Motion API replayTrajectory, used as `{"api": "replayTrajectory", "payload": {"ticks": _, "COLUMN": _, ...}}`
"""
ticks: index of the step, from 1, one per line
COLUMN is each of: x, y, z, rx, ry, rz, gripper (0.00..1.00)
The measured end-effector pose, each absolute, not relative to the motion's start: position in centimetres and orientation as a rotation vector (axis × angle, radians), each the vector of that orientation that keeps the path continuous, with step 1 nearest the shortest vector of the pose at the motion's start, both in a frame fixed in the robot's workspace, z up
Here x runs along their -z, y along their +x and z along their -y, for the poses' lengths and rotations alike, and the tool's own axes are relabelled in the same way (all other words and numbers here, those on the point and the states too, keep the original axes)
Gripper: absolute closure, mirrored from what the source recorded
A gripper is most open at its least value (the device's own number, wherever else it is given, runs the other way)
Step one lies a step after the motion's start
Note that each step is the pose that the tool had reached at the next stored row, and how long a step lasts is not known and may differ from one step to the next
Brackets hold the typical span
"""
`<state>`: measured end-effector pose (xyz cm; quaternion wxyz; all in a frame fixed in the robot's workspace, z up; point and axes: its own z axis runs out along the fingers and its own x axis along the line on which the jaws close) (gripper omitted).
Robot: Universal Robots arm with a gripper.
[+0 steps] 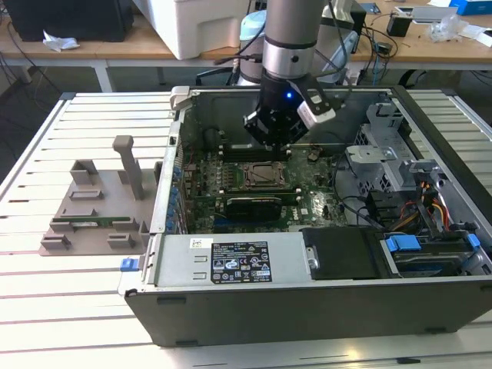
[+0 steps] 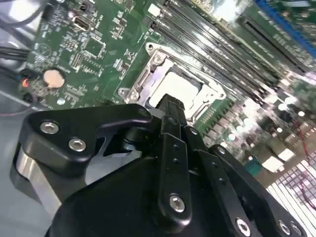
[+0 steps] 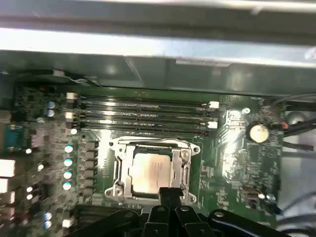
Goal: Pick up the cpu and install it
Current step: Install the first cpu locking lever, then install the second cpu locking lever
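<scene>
- In the exterior view, we see the gripper (image 1: 275,138) hanging inside the open computer case (image 1: 323,307), just above the CPU socket (image 1: 263,175) on the green motherboard (image 1: 231,192). Outside the case, towards the exterior view's left, the grey-brown plastic tray (image 1: 88,219) sits on the slatted table (image 1: 61,307), and a narrow green strip lies in one of its slots.
- In the second wrist view, the black fingers (image 2: 170,116) are pressed together with nothing between them, their tips just beside the socket's metal frame (image 2: 148,64). The cpu (image 2: 175,89) lies flat in the socket, silver top up.
- In the first wrist view, the cpu (image 3: 150,175) sits squarely inside the frame (image 3: 118,170), with the empty memory slots (image 3: 143,116) beyond it and a coin battery (image 3: 258,132) off to one side. The clenched gripper (image 3: 170,193) hovers at the socket's near edge.
- We judge the main risk to be the closed tips touching the frame or chip: a nudge could skew the cpu on its contacts and damage the socket.
</scene>
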<state>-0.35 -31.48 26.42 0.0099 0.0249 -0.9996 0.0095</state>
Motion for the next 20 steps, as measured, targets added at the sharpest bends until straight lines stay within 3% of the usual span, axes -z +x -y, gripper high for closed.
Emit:
{"api": "replayTrajectory", "payload": {"ticks": 11, "x": -27.2, "y": -0.4, "z": 32.4, "rx": -0.025, "ry": 0.078, "rz": 3.121, "gripper": 0.89}}
{"api": "replayTrajectory", "payload": {"ticks": 19, "x": -27.1, "y": -0.4, "z": 35.1, "rx": 0.244, "ry": 0.08, "rz": 3.116, "gripper": 0.89}}
{"api": "replayTrajectory", "payload": {"ticks": 20, "x": -27.1, "y": -0.5, "z": 35.5, "rx": 0.246, "ry": 0.08, "rz": 3.116, "gripper": 0.89}}
